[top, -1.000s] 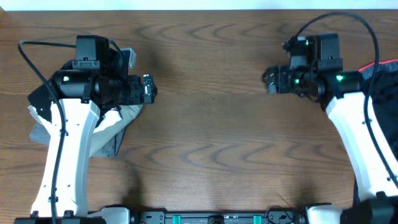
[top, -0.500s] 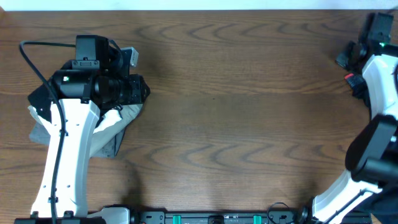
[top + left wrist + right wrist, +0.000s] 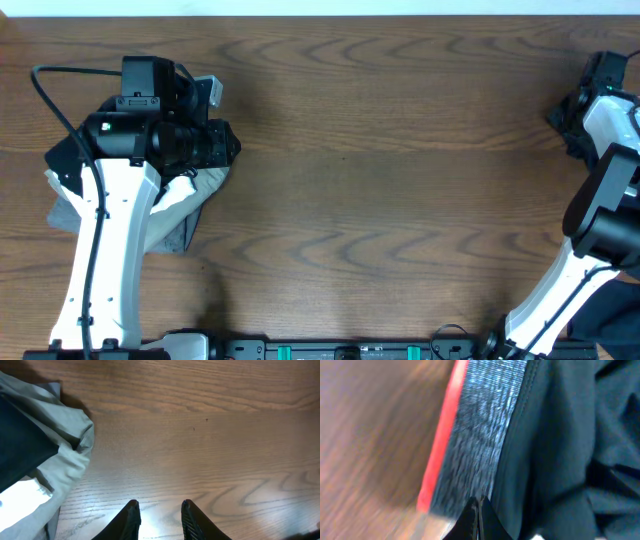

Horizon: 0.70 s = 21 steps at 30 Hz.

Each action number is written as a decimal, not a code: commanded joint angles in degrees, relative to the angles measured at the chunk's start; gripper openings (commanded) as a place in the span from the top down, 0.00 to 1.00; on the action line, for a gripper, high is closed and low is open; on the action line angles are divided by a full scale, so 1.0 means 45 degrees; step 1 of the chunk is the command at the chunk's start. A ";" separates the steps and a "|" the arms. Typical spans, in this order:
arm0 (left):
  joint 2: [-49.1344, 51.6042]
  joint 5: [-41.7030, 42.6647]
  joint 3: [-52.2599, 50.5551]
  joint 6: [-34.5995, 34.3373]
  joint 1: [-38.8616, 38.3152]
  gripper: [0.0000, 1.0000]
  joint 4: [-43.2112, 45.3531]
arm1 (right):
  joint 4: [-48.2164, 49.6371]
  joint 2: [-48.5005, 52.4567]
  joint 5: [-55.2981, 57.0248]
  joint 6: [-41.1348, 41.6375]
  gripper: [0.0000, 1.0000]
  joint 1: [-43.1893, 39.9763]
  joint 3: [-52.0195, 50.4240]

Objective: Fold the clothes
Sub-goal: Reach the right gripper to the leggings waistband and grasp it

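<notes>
The leggings (image 3: 560,450) lay on the table (image 3: 210,435) under the right arm, with the red waistband (image 3: 442,445) next to the bare wood. The right gripper (image 3: 477,505) was over the grey band (image 3: 480,435), its fingers pressed together. The left gripper (image 3: 160,505) had its fingers a little apart and empty, near the heap of garments (image 3: 50,450).

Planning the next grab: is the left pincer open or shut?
Open. The left pincer shows both fingers apart in its wrist view, table visible between them, nothing held.
</notes>
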 commanded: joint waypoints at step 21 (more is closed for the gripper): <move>-0.0078 -0.0282 0.0301 -0.0257 -0.0049 0.65 -0.0058 | 0.0903 0.2302 -0.4182 -0.0826 0.99 0.4308 0.0165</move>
